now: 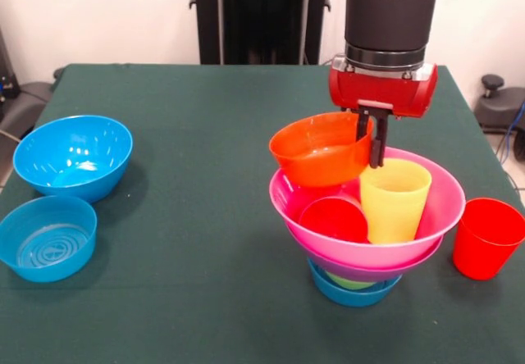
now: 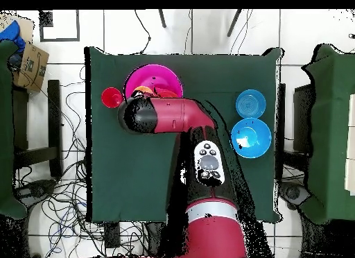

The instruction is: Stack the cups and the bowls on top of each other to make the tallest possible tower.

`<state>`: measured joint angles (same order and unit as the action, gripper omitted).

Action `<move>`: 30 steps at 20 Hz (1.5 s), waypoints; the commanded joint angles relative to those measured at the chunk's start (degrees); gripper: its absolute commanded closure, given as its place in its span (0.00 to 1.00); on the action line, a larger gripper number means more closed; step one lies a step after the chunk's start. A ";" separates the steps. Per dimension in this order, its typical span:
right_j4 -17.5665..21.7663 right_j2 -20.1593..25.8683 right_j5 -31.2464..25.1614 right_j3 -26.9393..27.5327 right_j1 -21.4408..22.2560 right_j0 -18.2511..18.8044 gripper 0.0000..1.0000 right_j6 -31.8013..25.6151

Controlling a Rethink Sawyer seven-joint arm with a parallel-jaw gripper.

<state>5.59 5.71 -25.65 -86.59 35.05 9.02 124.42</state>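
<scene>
I had the gripper (image 1: 374,138) pinched on the right rim of the small orange bowl (image 1: 320,148), fingers closed across its wall, bowl tilted and hanging over the upper left edge of the pink bowl (image 1: 418,245). The tower (image 1: 361,253) sat right of centre in the front view: small blue bowl (image 1: 354,294) at the base, a lime green bowl (image 1: 349,282) and a purple bowl (image 1: 373,270) squeezed under the pink one. Inside the pink bowl stood a yellow cup (image 1: 395,198) and a red cup (image 1: 335,219). Another red cup (image 1: 486,237) stood on the cloth just right of the tower. Two blue bowls (image 1: 74,155) (image 1: 47,237) were close together at left.

Risk as I judged it: the bowl was held off-centre and tilted, so releasing it could let it slide off the cups or knock the yellow one over; pressing down could tip the wide pink bowl on its narrow base.

Surface was a dark green cloth table (image 1: 213,216). Overhead showed a white tiled floor (image 2: 208,33) with loose cables (image 2: 62,200) and a cardboard box (image 2: 28,64) at upper left.
</scene>
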 commanded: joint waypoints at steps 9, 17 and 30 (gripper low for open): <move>-3.90 -1.26 -8.05 0.06 -0.34 -3.69 1.00 7.51; -5.99 -2.83 -12.51 3.36 -0.60 -5.13 1.00 7.66; -7.96 -6.17 -17.55 14.11 -6.72 -8.40 1.00 10.36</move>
<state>-0.94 -0.64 -35.42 -80.08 33.61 2.49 124.45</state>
